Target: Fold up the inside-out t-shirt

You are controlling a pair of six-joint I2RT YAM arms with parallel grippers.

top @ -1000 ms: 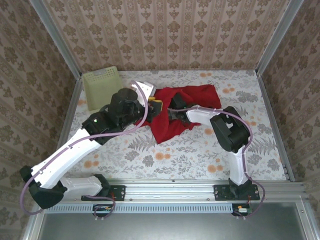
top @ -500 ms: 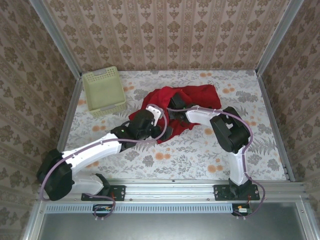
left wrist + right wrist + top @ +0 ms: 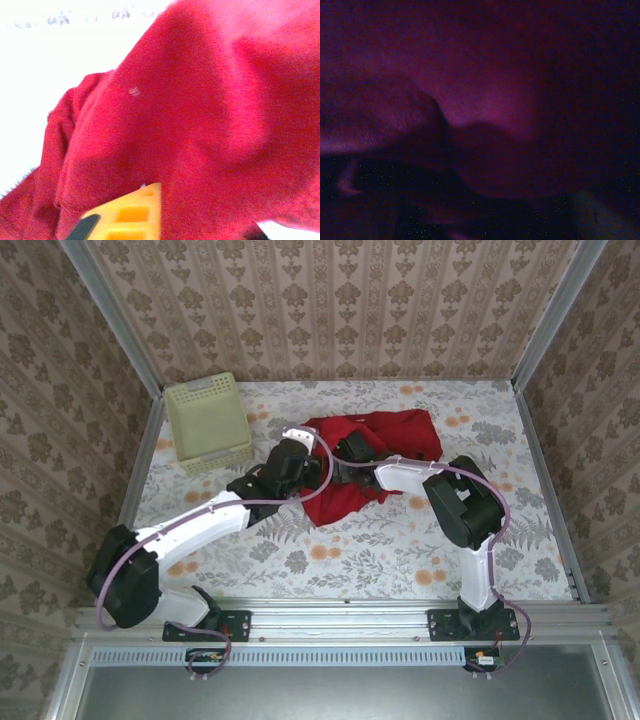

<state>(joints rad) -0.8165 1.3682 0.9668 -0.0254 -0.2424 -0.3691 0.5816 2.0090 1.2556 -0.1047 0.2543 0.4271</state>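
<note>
Red, soft and heavily creased, the shirt lies bunched in a lumpy heap on the floral table, towards its far middle, right of the perforated pale green plastic basket and apart from it. The left gripper sits at the heap's left edge with its jaws closed tight. Its wrist view shows fuzzy cloth draped against a yellow plastic finger, though whether a fold is pinched I cannot tell. The right gripper is buried in the cloth, jaws spread wide, its own view dark and purplish.
</note>
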